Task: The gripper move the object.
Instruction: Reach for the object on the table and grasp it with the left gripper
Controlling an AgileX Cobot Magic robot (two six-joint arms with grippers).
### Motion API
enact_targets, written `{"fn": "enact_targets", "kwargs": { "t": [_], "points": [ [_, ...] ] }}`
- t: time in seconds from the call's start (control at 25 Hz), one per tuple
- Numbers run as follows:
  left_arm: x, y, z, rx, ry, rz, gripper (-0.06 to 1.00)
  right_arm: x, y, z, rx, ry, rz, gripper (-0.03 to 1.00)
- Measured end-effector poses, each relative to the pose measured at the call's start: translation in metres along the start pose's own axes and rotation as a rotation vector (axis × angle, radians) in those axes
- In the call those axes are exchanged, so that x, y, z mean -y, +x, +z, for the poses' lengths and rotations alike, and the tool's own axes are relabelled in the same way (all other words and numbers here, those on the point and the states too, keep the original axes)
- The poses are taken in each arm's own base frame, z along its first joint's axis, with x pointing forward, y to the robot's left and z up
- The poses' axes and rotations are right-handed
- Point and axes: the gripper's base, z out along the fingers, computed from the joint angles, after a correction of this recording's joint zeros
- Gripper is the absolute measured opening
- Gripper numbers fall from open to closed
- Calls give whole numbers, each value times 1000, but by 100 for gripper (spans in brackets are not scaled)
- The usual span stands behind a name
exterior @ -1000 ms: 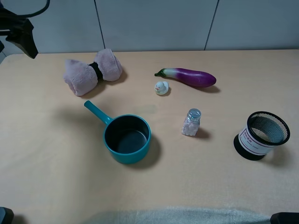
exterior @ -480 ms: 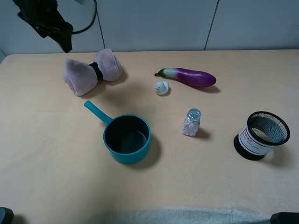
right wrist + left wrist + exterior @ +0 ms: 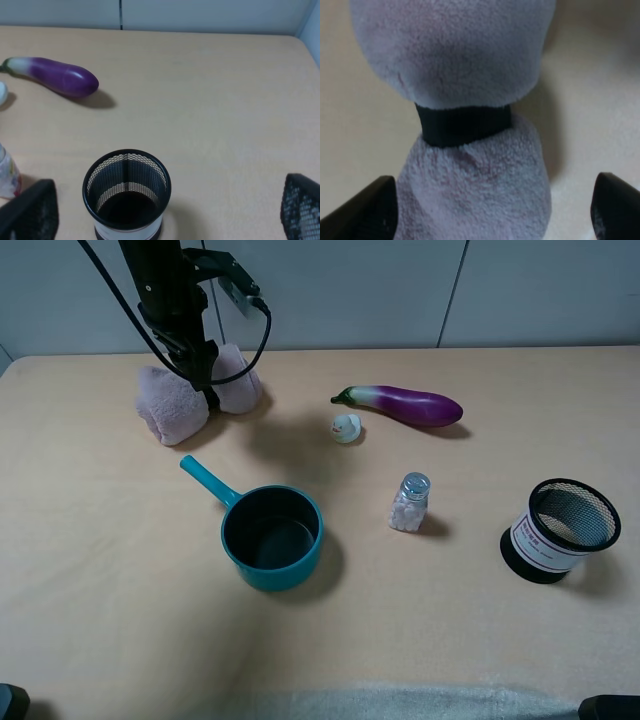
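"Beige table (image 3: pixel 90 570), grey wall panels behind," says one. "Where does the pink towel bundle (image 3: pixel 170 408) lie?"

"Toward the far left corner, beyond the teal pan (image 3: pixel 272 538) and well apart from the eggplant (image 3: pixel 410 405)," says the other. "Its long axis runs slantwise, one lobe toward the front left, the other toward the back right, the black band (image 3: pixel 462 125) across the middle."

"And the left gripper (image 3: pixel 203 375)?"

"Down over the band, fingers (image 3: pixel 367 212) spread wide either side of one lobe, pinching nothing. Whether they touch the towel cannot be told."

"The right gripper (image 3: pixel 166 207)?"

"Spread too, holding nothing, the mesh cup (image 3: pixel 127 192) in front of it."
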Motion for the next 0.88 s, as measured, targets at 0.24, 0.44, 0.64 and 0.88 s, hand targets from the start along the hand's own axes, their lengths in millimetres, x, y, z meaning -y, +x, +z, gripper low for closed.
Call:
{"fn": "enact_targets", "kwargs": {
  "t": [0.24, 0.44, 0.64, 0.88],
  "points": [
    [-1, -3, 10, -14, 10, 3, 76, 0, 0, 0, -1, 0, 0, 67],
    [-4, -7, 18, -12, 7, -15, 75, 0, 0, 0, -1, 0, 0, 67],
    [-8, -11, 27, -5, -20, -23, 75, 0, 0, 0, -1, 0, 0, 67],
    [-10, -13, 31, 8, -42, -33, 75, 0, 0, 0, -1, 0, 0, 67]
  ]
}}
